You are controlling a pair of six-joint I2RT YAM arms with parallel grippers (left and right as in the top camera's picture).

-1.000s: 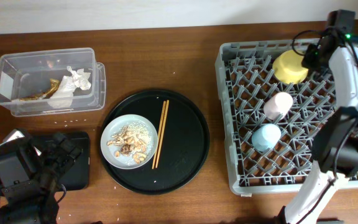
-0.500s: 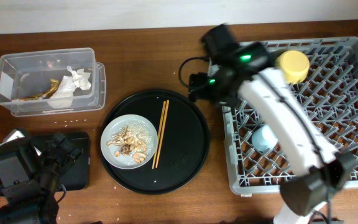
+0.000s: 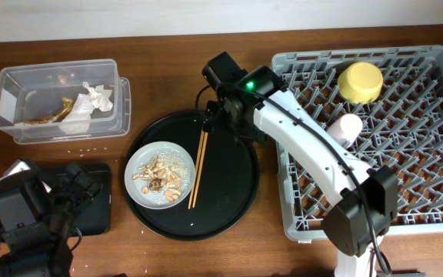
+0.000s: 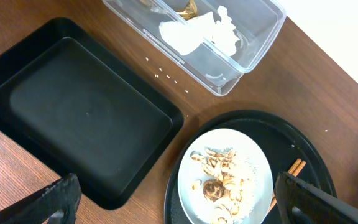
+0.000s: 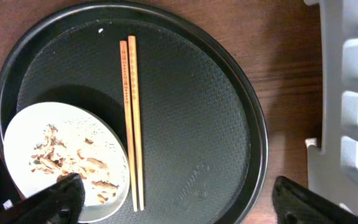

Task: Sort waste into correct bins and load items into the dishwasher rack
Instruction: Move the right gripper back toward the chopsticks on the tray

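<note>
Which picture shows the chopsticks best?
The right wrist view. There the chopsticks lie whole, side by side on the round black tray, next to the plate. The overhead view shows them small and thin. The left wrist view catches only one end.

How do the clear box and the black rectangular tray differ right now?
1. The clear box is see-through plastic; the black rectangular tray is opaque and matte.
2. The box has taller walls; the tray is shallow.
3. The box holds a crumpled napkin and a brown scrap; the tray shows nothing in it in the left wrist view.
Shared: both are rectangular and sit on the wooden table.
</note>
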